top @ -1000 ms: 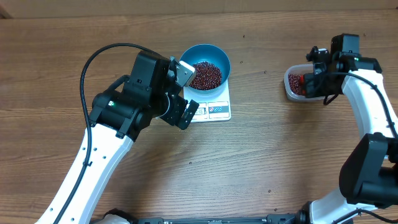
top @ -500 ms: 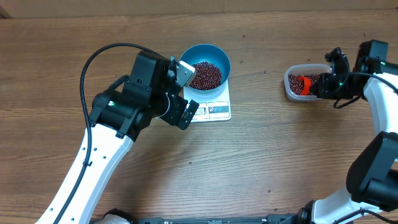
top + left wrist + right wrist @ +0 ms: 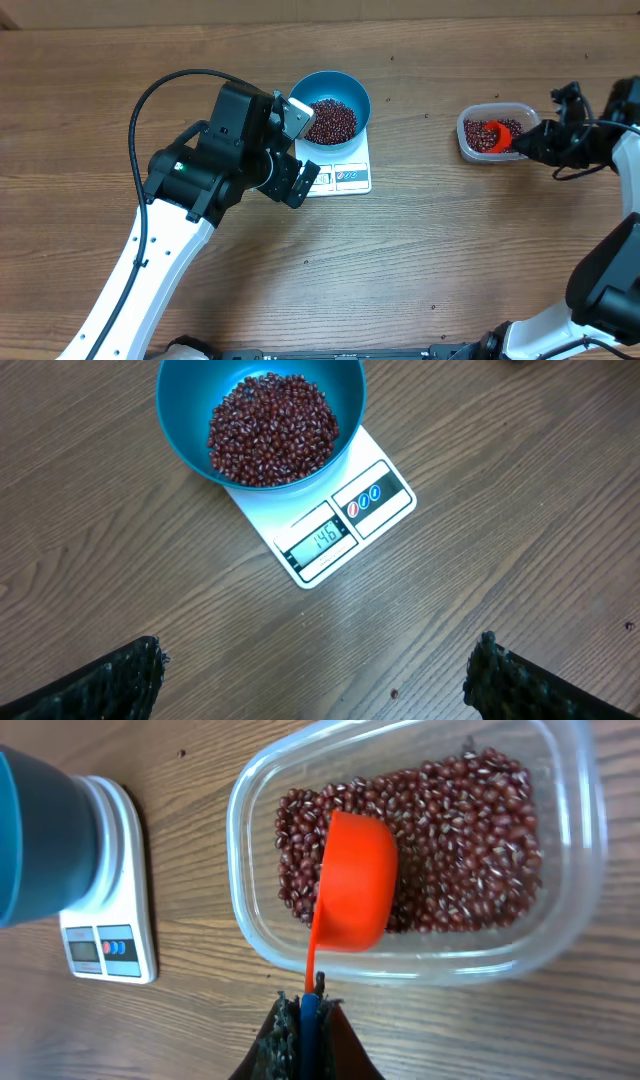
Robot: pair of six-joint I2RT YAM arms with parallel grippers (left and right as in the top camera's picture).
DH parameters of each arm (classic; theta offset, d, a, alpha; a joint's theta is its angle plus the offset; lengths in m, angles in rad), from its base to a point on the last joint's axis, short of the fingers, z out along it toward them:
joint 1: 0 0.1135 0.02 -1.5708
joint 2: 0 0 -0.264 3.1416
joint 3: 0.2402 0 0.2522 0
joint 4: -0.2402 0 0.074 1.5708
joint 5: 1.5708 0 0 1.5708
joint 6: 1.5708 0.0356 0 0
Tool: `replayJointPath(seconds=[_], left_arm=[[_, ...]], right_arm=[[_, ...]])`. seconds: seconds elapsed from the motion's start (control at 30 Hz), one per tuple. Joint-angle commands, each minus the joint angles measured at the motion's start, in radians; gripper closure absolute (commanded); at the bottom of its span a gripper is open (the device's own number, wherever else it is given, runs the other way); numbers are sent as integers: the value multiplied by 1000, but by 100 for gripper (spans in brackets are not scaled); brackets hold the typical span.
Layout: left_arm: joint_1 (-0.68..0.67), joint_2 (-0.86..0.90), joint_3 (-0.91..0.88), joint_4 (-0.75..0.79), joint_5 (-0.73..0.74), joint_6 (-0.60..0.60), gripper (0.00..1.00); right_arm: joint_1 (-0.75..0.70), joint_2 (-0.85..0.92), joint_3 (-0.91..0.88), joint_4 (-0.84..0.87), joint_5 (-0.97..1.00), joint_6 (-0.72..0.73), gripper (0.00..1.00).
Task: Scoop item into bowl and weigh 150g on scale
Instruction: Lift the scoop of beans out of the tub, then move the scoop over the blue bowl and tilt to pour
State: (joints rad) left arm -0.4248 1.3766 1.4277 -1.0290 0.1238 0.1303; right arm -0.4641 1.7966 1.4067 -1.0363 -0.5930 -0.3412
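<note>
Beans point(image 3: 470, 830) lie just beyond the right gripper point(image 3: 310, 1005), under its scoop point(image 3: 355, 880).

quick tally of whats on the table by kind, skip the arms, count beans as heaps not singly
blue bowl: 1
white scale: 1
clear tub: 1
orange scoop: 1
bean heaps: 2, one in the bowl, one in the tub
total: 6

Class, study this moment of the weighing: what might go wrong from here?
The scale reads 146, so a full scoop of beans would likely overshoot. The right gripper pinches only the handle's end; the scoop could tilt and spill beans between tub and bowl.
</note>
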Motion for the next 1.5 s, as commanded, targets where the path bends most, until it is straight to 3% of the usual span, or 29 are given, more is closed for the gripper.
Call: replayJointPath(seconds=[0.0, 0.23, 0.77, 1.13, 1.33, 1.47], left_arm=[[-1, 3, 7, 1, 0, -11, 0], [-1, 3, 7, 1, 0, -11, 0], [-1, 3, 7, 1, 0, -11, 0], [-1, 3, 7, 1, 0, -11, 0], [-1, 3, 7, 1, 0, -11, 0], [-1, 3, 7, 1, 0, -11, 0]], right_arm=[[-53, 6, 13, 1, -115, 0, 96], [-138, 6, 13, -18, -220, -1, 96], [-145, 6, 13, -14, -280, -8, 96], [-136, 6, 13, -21, -761, 1, 96], [-26, 6, 13, 10, -797, 135, 96], [98, 6, 13, 158, -795, 320, 96]])
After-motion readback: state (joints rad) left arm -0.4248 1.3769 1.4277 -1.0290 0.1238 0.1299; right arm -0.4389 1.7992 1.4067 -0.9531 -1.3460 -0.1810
